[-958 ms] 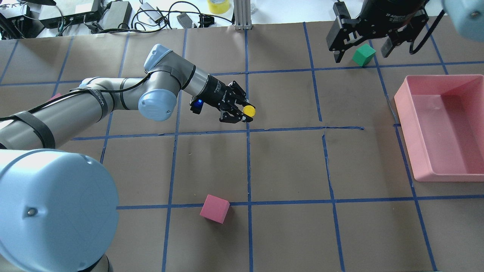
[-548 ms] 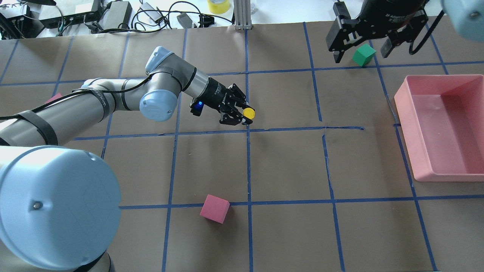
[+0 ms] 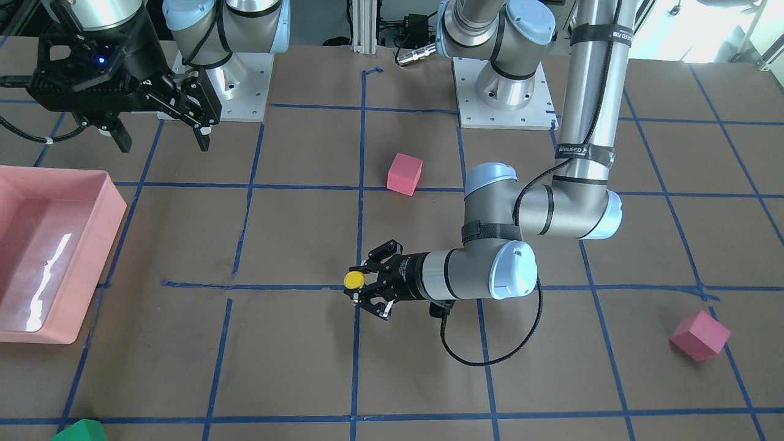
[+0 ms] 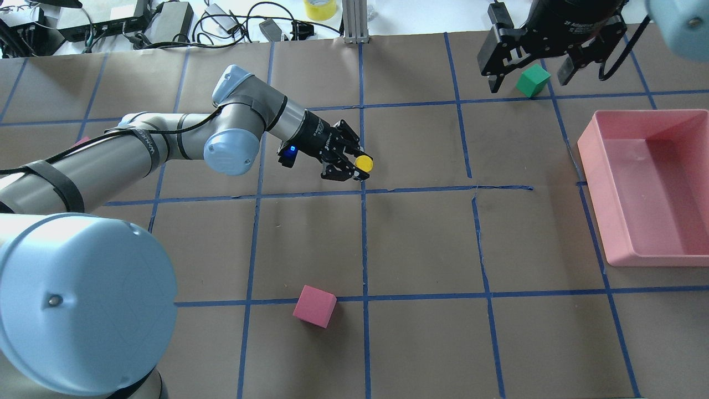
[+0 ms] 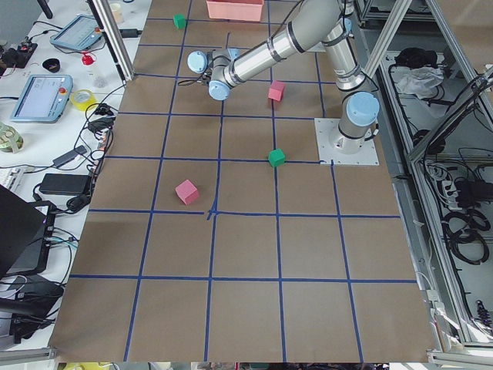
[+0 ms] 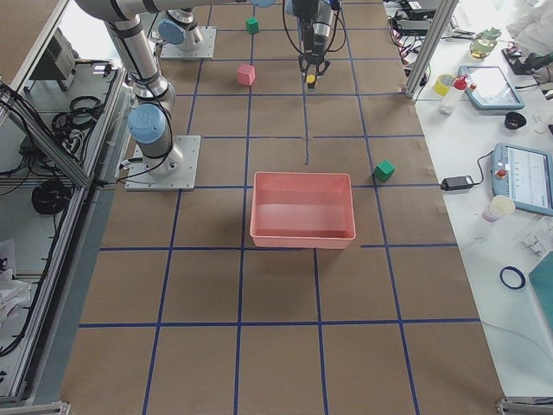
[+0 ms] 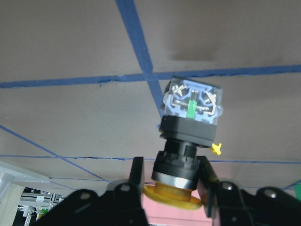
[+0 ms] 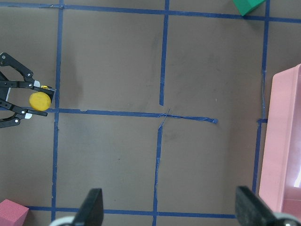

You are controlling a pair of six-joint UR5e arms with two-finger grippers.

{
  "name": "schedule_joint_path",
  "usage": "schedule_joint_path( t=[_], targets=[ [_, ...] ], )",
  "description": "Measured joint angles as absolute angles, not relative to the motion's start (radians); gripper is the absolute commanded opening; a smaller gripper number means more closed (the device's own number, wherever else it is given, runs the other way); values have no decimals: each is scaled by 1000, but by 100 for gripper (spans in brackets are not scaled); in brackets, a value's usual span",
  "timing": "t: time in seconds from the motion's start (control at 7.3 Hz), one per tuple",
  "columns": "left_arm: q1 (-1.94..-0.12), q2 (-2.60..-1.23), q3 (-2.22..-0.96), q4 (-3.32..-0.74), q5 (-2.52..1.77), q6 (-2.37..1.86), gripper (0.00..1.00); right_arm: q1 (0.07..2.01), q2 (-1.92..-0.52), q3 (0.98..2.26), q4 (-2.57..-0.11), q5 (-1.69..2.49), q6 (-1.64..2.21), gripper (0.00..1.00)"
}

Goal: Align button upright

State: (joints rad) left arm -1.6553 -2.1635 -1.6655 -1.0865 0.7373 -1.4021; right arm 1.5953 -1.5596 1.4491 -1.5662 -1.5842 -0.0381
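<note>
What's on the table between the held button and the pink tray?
Only bare paper and blue tape between button and pink tray, shown in the overhead view.

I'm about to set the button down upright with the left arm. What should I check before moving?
1. Grip: left gripper is shut on the button, fingers on its black neck. Ok.
2. Orientation: the yellow cap faces up in the overhead view. Ok.
3. Base contact with the table: the shadow lies apart from the base in the wrist view, so it is likely lifted. Cannot tell.
4. Set-down spot: the pink cube lies well away. Ok.
5. Right gripper: open and far from the button. Ok.
</note>
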Motion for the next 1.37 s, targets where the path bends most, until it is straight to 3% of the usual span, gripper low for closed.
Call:
schedule_joint_path(
  t=[0.41,1.37],
  targets=[
    [-1656,-2138,-1665,-1087,799,-1396,100,1595,-1559,1450,-1566,-1583,-37,100],
    [-1661,-1849,-1601,-1114,1156,-1119,100,1595,-1559,1451,-1566,-1583,-37,100]
  ],
)
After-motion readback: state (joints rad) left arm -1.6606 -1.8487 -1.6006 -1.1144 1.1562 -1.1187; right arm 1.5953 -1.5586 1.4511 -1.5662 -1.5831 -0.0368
